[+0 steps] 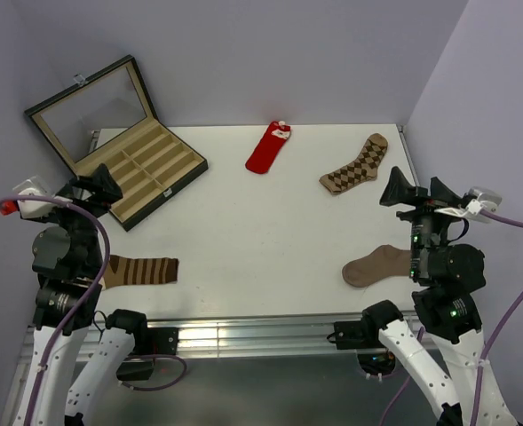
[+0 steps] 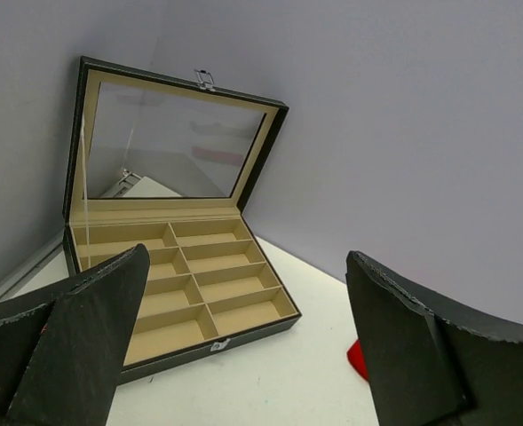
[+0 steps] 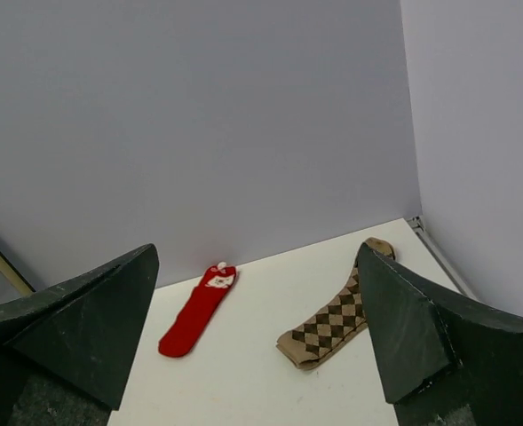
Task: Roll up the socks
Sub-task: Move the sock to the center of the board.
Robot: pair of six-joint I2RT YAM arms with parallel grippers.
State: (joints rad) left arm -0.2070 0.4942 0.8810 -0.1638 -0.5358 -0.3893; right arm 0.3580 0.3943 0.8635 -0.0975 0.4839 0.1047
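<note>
Left gripper (image 1: 99, 185), right gripper (image 1: 421, 193), 10 and 2 o'clock: spread wide, empty | red sock (image 1: 268, 149) 12 o'clock, diamond sock (image 1: 354, 169) 1 o'clock: flat, rolling not begun | next, likely: reach, pinch toe

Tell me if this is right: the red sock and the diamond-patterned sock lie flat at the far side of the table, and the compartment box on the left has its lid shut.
Not quite. The left wrist view shows the compartment box with its lid open. The red sock and the diamond-patterned sock do lie flat at the far side of the table.
</note>
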